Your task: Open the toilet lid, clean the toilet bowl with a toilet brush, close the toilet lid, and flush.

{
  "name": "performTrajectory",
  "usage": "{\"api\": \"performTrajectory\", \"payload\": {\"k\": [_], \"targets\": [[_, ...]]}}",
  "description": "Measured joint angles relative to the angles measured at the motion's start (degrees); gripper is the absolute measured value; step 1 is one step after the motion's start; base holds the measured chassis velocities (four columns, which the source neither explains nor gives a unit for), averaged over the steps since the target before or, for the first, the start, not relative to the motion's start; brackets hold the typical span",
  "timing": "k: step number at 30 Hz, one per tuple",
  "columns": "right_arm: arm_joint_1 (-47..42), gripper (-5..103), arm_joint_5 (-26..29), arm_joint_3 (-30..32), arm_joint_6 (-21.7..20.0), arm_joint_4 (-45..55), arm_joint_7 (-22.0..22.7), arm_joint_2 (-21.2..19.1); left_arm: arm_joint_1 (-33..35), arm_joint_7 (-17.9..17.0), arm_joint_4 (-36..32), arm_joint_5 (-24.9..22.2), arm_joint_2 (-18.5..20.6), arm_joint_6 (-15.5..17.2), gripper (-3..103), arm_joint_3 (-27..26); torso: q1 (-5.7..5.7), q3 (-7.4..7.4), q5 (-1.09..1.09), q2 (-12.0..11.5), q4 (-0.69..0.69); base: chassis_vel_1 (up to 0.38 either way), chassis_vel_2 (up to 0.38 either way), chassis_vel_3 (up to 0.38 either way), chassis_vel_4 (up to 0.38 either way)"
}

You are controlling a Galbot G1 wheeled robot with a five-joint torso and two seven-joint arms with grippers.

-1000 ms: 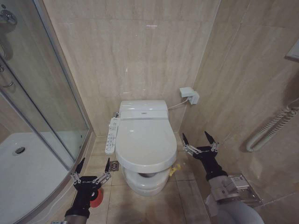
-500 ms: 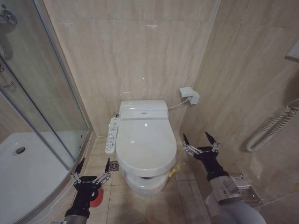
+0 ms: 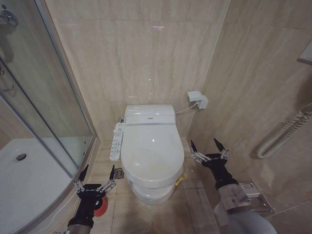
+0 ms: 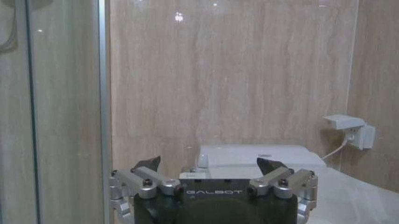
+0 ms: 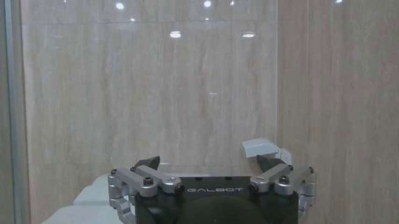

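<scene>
- Our left claw (image 3: 97, 174) hangs low with its fingers spread and nothing in them. The lid (image 3: 152, 153) is still sinking shut over the bowl (image 3: 152, 191), just off to its right and a little ahead.
- Our right claw (image 3: 208, 148) is likewise spread and empty, raised beside the lid's right edge but apart from it, close to the side wall (image 3: 253, 87).
- Under the left claw a red holder (image 3: 101, 207) shows on the floor. We take it for the brush's, though we cannot make out the handle.
- The lid is glossy and rounded, so we judge that a tip hooked too shallowly under its rim could slide off and let it drop back with a bang.
- The control panel (image 3: 117, 140) sits ahead of the left claw along the seat's side. A careless reach might press its buttons.
- The right arm has little room, so a wide swing could strike the wall or the socket (image 3: 198, 99) beyond it.
</scene>
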Motion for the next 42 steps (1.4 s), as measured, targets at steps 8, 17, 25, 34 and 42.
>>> {"api": "performTrajectory", "payload": {"k": [8, 17, 25, 34, 42], "targets": [[0.02, 100, -0.03, 0.0, 0.0, -0.05, 0.0, 0.0, 0.0, 0.0, 0.0, 0.0, 0.0, 0.0, 100, 0.0, 0.0, 0.0, 0.0, 0.0, 0.0, 0.0, 0.0, 0.0, 0.0], [0.02, 100, -0.03, 0.0, 0.02, -0.06, 0.0, -0.01, 0.0, 0.0, 0.0, 0.0, 0.0, 0.0, 100, 0.0, 0.0, 0.0, 0.0, 0.0, 0.0, 0.0, 0.0, 0.0, 0.0], [0.02, 100, -0.02, 0.0, 0.04, -0.06, 0.0, -0.01, 0.0, 0.0, 0.0, 0.0, 0.0, 0.0, 100, 0.0, 0.0, 0.0, 0.0, 0.0, 0.0, 0.0, 0.0, 0.0, 0.0], [0.02, 100, -0.02, 0.0, 0.04, -0.06, 0.0, -0.01, 0.0, 0.0, 0.0, 0.0, 0.0, 0.0, 100, 0.0, 0.0, 0.0, 0.0, 0.0, 0.0, 0.0, 0.0, 0.0, 0.0], [0.02, 100, -0.02, 0.0, 0.04, -0.06, 0.0, -0.01, 0.0, 0.0, 0.0, 0.0, 0.0, 0.0, 100, 0.0, 0.0, 0.0, 0.0, 0.0, 0.0, 0.0, 0.0, 0.0, 0.0]]}}
